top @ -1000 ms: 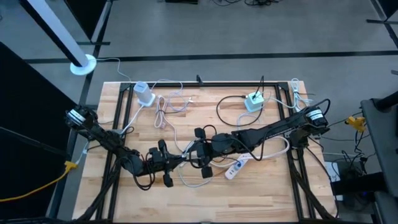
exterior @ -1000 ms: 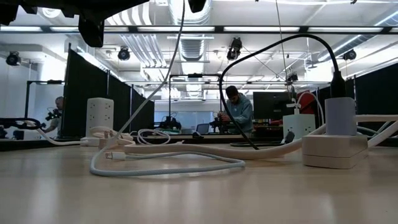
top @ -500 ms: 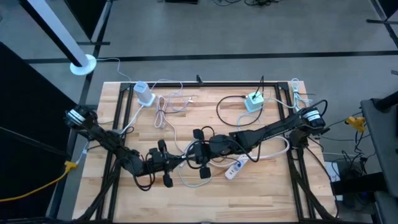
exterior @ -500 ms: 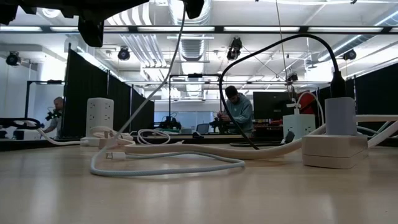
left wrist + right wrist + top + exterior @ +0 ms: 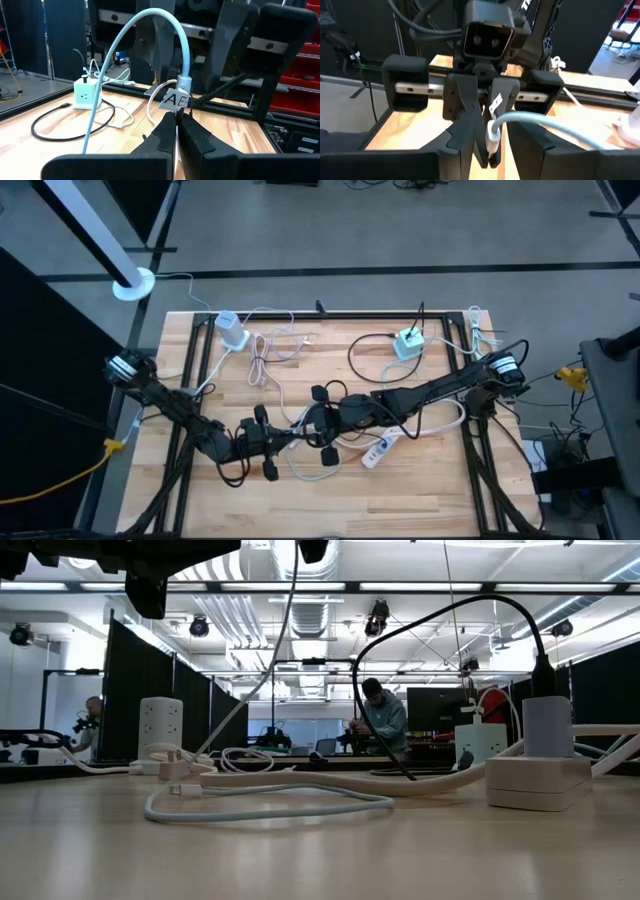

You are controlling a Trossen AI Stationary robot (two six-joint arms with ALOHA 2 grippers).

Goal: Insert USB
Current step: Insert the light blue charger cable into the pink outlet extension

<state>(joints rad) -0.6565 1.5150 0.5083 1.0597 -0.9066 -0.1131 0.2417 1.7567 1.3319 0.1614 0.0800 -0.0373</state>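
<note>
- Centre of the table, the two grippers meet head-on: your left gripper has its dark fingers pinched tight on the silver plug end of the pale blue braided USB cable, just under the small white paper tag marked "AE".
- From the right wrist view, your right gripper stands partly open with the white connector between its fingers; whether they actually press on it cannot be told from here.
- In the high view both grippers sit close together above the light wooden slatted tabletop, with the loose run of cable looping down toward the white power strip just beside them.
- Expect the cable to be fairly stiff and springy: the braid arches freely over the left gripper and holds its curve on its own, so it will pull on the plug in aiming.
- Only the moulded plug body is rigid. Take hold there, close behind the metal tip, not on the braid.
- The plug is small and smooth, probably slippery, so a grip off its flat sides may let it twist.
- The paper tag is flimsy; keep it out of the pinch.
- The metal tip probably will not stand a skewed push, so line it up first.
</note>
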